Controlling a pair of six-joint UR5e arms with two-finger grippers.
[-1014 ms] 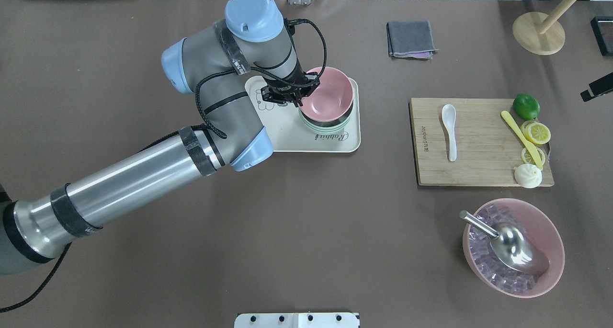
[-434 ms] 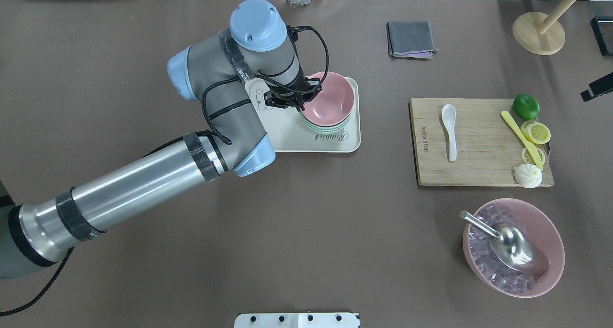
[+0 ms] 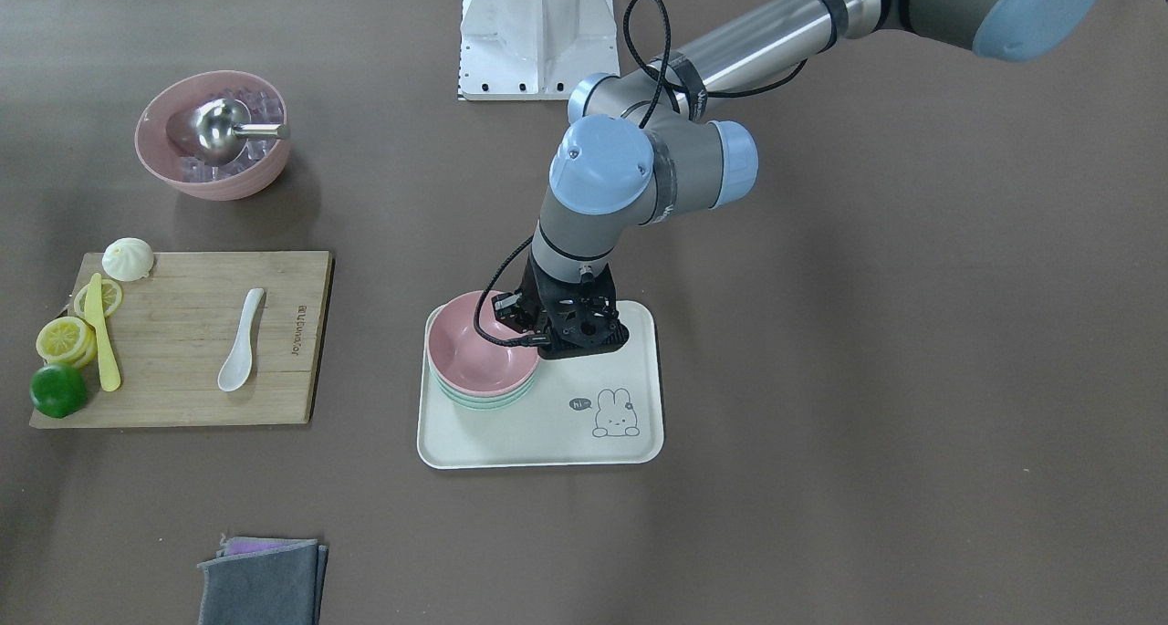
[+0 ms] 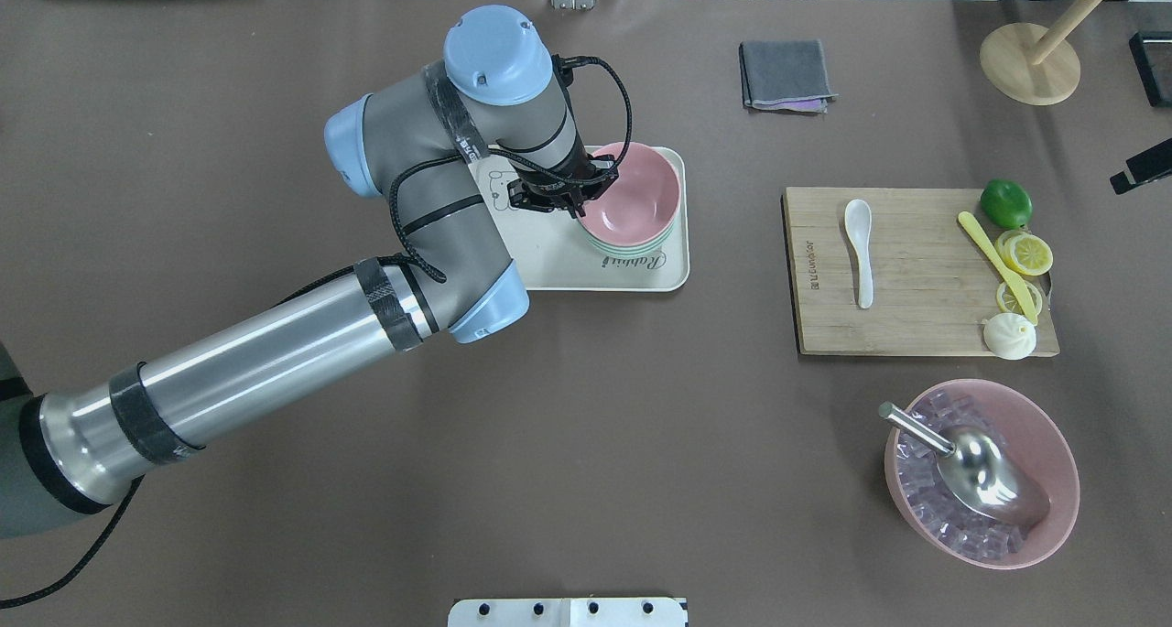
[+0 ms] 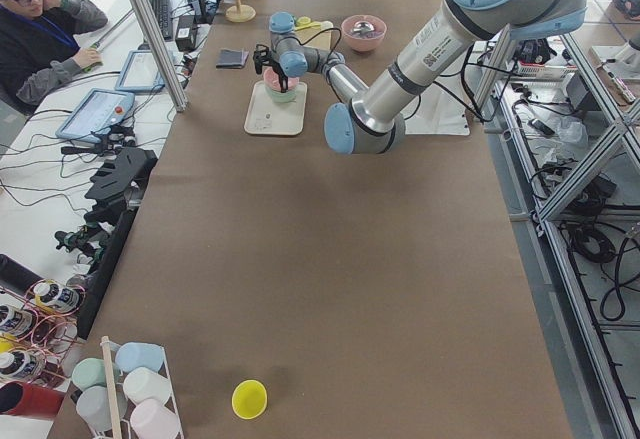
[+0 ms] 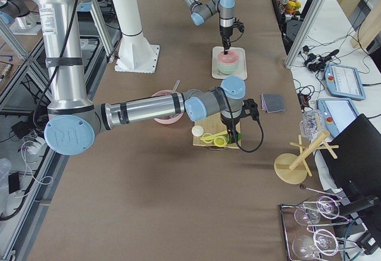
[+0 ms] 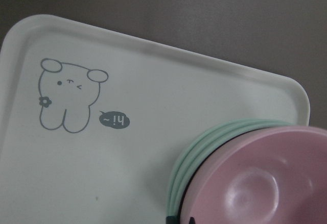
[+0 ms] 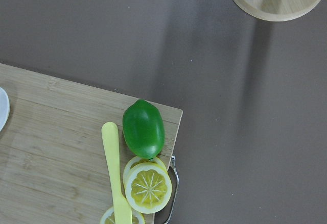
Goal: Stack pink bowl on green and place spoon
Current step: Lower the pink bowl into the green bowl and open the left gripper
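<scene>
The pink bowl (image 4: 638,190) sits nested in the green bowl stack (image 4: 625,243) on the cream rabbit tray (image 4: 586,272). My left gripper (image 4: 575,199) is shut on the pink bowl's left rim; it also shows in the front view (image 3: 538,333). The left wrist view shows the pink bowl (image 7: 265,183) inside the green rims (image 7: 204,147). The white spoon (image 4: 859,252) lies on the wooden cutting board (image 4: 906,334), apart from both grippers. My right gripper (image 6: 232,135) hangs over the board's lime end; I cannot tell whether it is open.
The board also holds a lime (image 4: 1005,203), lemon slices (image 4: 1025,254), a yellow knife (image 4: 996,265) and a bun (image 4: 1009,336). A large pink bowl of ice with a metal scoop (image 4: 982,471) stands front right. A grey cloth (image 4: 786,75) lies at the back.
My left gripper has lowered the pink bowl and shifted it slightly right, so it now rests down inside the green bowls. The spoon has not moved.
</scene>
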